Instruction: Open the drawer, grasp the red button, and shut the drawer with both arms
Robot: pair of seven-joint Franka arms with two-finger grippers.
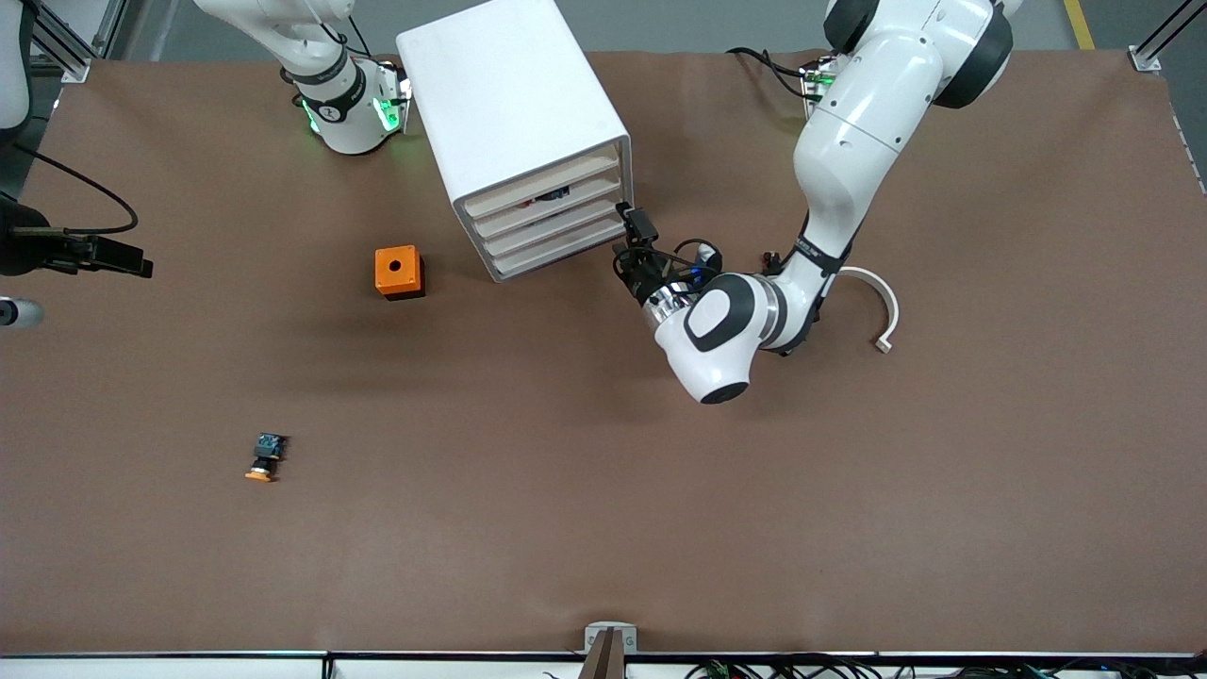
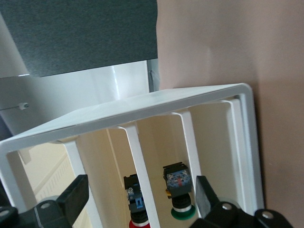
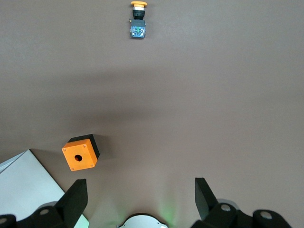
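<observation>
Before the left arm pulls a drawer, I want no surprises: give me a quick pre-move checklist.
1. Left gripper at the cabinet front: ok.
2. Left jaws open: ok.
3. Jaws gripping a drawer front: not ok, nothing held.
4. Red button in a drawer: ok, seen in the left wrist view beside a green button.
5. Right gripper open, waiting above the table near the orange box: ok.

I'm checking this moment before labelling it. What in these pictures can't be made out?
- Red button: the left wrist view's edge cuts off its cap; a drawer front bar covers part of it.
- Green-capped button: drawer unclear.
- Left gripper: front view hides its fingertips at the cabinet.
- Right gripper: outside the front view; it waits over the orange box.
</observation>
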